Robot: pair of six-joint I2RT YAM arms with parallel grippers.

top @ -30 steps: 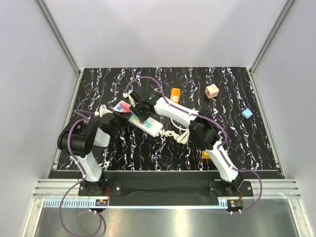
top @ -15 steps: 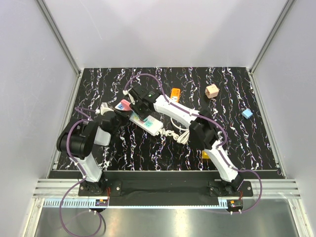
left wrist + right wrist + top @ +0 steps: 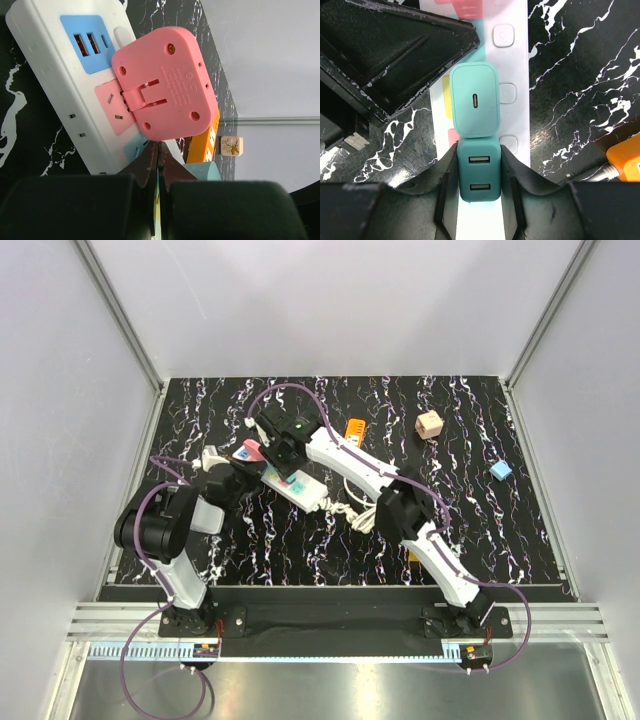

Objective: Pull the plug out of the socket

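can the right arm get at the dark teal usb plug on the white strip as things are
Likely yes: in the right wrist view the right gripper has its fingers snug against both sides of the dark teal plug, with nothing between. The mint plug beyond it leaves those sides free.

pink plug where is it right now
Left of centre in the top view, the pink plug sits tilted over the USB end of the white power strip, just past the left gripper, beside the right gripper.
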